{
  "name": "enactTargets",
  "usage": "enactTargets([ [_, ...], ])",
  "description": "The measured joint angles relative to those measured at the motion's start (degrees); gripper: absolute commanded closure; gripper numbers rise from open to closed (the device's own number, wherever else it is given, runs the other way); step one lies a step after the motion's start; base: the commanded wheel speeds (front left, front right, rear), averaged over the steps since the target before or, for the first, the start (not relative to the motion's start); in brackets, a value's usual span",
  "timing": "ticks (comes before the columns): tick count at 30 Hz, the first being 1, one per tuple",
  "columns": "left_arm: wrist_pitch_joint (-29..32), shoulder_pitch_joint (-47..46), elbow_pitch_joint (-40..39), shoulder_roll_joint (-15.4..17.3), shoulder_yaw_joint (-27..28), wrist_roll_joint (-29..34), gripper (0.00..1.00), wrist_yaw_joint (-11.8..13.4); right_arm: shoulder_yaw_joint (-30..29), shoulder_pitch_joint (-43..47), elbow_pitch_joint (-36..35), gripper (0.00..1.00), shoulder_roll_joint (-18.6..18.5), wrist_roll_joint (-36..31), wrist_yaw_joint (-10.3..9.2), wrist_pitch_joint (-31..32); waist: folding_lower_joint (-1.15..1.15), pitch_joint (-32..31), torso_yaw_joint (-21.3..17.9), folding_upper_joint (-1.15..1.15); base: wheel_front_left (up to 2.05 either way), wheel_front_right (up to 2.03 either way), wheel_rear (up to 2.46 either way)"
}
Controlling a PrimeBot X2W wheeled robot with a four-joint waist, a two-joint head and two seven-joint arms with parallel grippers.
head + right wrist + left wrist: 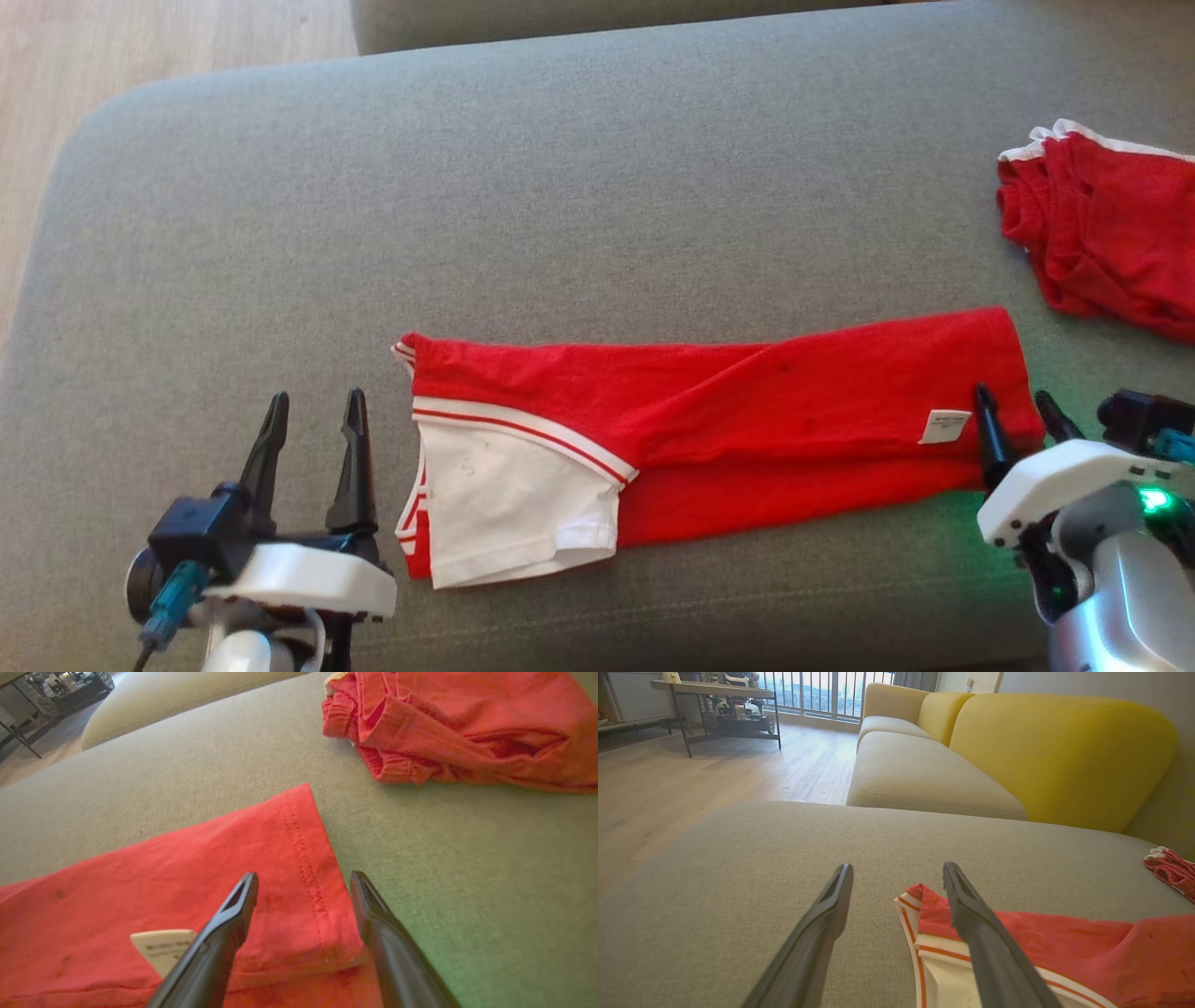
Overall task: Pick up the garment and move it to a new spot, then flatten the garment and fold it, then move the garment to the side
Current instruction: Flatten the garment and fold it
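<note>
Currently the left gripper (316, 397) stands at the lower left of the head view, over the grey cushion (560, 187), with its two fingers spread apart and nothing between them. It is just beside the left end of the garment (747, 401), a red T-shirt folded into a long band that lies across the lower middle of the frame. The white sleeve (504, 504) is on top at this left end.

In the left wrist view, the left gripper (896, 872) points over the cushion, and its right finger crosses in front of the sleeve's striped edge. This view also shows a yellow backrest (1064, 751), a wooden floor (691, 779) and a table (714, 690) at the upper left.

A white label (945, 427) sits near the garment's right end. There the right gripper (1011, 394) is also released and holds nothing. The right wrist view makes it clearer: one finger is over the red cloth near the label (163, 947) and the other is over the bare cushion, so the stitched hem lies between them. I cannot tell if they touch the cloth.

A second red garment (1111, 243) lies crumpled at the upper right, apart from the first.
</note>
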Motion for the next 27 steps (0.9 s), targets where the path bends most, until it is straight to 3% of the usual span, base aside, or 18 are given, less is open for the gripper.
enactTargets([
  [12,0.00,-0.39,0.01,0.00,-0.12,0.47,0.00,-0.05,-4.36,-4.04,5.45,0.00,-0.02,-4.04,0.00,0.85,0.00,1.22,0.36,0.00,0.00,0.00,0.00],
  [21,0.00,-1.44,0.03,0.00,-0.20,0.49,0.00,-0.05,-3.68,-6.04,9.78,0.00,-0.13,-3.99,0.00,2.13,-0.01,1.53,0.37,0.00,0.00,0.00,0.00],
  [22,0.00,-1.44,0.03,-0.01,-0.20,0.49,0.00,-0.05,-3.36,-6.28,10.13,0.41,-0.16,-3.90,0.00,2.31,-0.01,1.54,0.34,0.00,0.00,0.00,0.00],
  [23,0.00,-1.44,0.04,-0.01,-0.20,0.58,0.00,-0.05,-3.08,-6.45,10.36,0.93,-0.21,-3.65,0.00,2.31,-0.01,1.53,0.33,0.00,0.00,0.00,0.00],
  [24,0.00,-1.44,0.04,-0.01,-0.19,0.77,0.00,-0.05,-2.72,-6.54,10.55,1.00,-0.22,-3.23,0.00,2.30,0.00,1.50,0.31,0.00,0.00,0.00,0.00],
  [27,0.00,-1.45,0.07,-0.01,-0.16,0.98,0.00,-0.05,-1.81,-6.56,11.26,1.00,-0.25,-2.07,0.00,2.21,-0.01,1.28,0.26,0.00,0.00,0.00,0.00],
])
